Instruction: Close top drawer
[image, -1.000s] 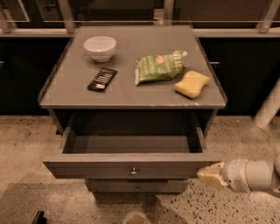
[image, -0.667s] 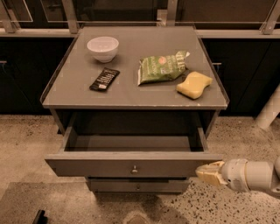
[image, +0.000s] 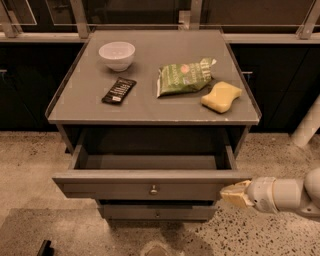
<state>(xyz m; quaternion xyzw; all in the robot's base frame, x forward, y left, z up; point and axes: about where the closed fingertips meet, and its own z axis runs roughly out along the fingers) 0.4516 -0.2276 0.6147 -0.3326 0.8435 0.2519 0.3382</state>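
The top drawer is a wide grey box pulled far out of the cabinet, and I see nothing inside it. Its flat front has one small round metal knob at the centre. My gripper comes in from the lower right on a white arm. Its pale tip sits at the right end of the drawer front, touching or nearly touching it.
A narrower drawer front shows below. On the cabinet top lie a white bowl, a black remote-like bar, a green chip bag and a yellow sponge. Speckled floor surrounds the cabinet. A white post stands at right.
The view has shifted slightly, with the cabinet a little further right in frame. The gripper stays at the right end of the drawer front, and the drawer looks slightly less open.
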